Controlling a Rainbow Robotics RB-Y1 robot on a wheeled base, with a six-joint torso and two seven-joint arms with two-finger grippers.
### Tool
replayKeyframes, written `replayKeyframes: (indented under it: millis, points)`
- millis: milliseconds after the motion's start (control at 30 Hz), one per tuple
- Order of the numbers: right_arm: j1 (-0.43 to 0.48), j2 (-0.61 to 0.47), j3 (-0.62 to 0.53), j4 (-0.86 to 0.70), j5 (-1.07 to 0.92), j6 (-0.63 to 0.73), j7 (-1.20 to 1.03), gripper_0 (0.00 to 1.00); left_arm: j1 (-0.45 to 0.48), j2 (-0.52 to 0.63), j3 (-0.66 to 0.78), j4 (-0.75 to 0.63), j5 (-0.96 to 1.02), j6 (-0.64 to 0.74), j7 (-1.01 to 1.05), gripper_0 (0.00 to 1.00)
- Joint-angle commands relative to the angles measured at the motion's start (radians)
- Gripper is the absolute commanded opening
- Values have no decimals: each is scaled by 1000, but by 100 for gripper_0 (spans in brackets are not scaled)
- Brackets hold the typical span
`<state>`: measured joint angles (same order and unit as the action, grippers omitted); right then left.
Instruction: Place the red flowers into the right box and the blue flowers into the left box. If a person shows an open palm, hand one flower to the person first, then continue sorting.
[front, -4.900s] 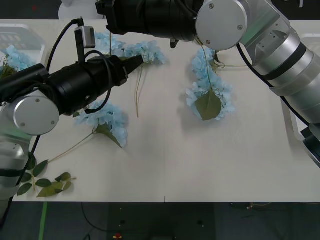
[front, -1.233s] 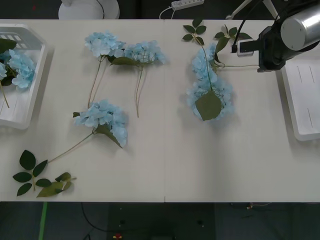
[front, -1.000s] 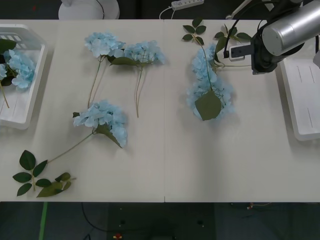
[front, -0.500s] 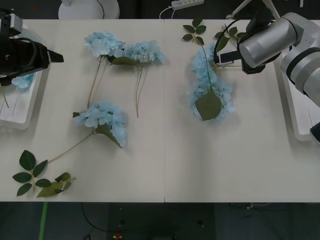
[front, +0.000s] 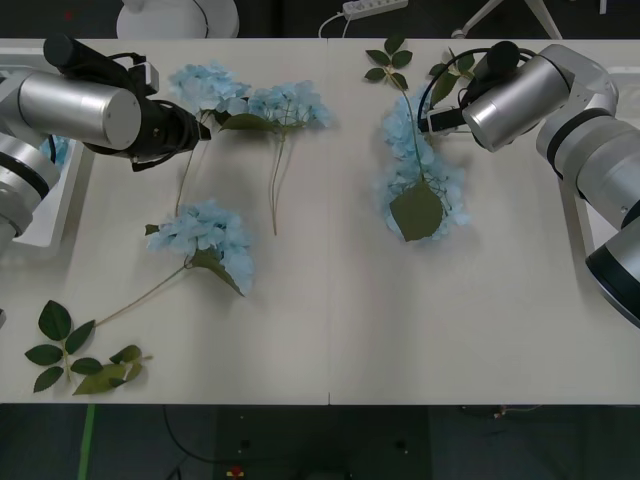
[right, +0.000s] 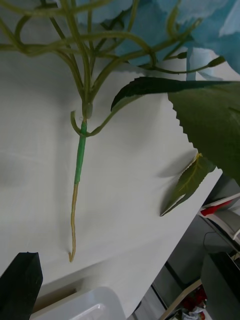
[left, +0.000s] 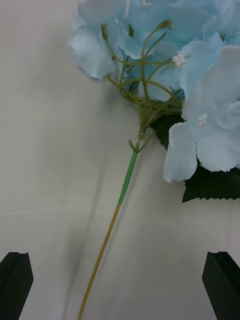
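Meanwhile, sorting is barely begun: one blue bloom (front: 55, 150) shows in the left box (front: 68, 195), several blue flowers (front: 205, 235) lie loose on the table (front: 330, 330), and both grippers, left gripper (front: 196, 130) and right gripper (front: 428, 118), hover spread-fingered over stems.

Even, bright light falls from above on the pale surface (front: 330, 320), so the front view shows only faint, short shadows under the blue flowers (front: 210, 235) and beneath both arms. No harsh glare shows, though the silver arm housings carry soft highlights. The room beyond the far edge is dark. In the left wrist view the petals are sharp and the stalk (left: 112, 225) casts a soft shadow. In the right wrist view the near leaf (right: 210, 120) is sharp.
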<state>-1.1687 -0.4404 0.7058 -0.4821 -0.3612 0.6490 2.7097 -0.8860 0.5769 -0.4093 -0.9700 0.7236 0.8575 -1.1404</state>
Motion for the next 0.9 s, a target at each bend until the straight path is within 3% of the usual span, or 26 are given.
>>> replayKeyframes:
  millis: [33,133,333,667,900]
  points:
    - [-60,42,-3,43,24,-40,-4,94,-54,-75,-85,83,-69,-155,-81,100]
    - [-60,55,-3,76,10,-60,-4,94,-56,-95,-160,146,-130,-224,-81,100]
    - [-60,75,-3,149,-12,-123,-4,93,-59,-112,-197,215,-265,-226,-88,100]
    - [-60,109,-3,178,-22,-123,-4,93,-74,-121,-221,217,-225,-91,-102,100]
    - [-58,134,-3,185,-51,-123,-4,94,-77,-123,-221,251,-124,-103,-111,100]
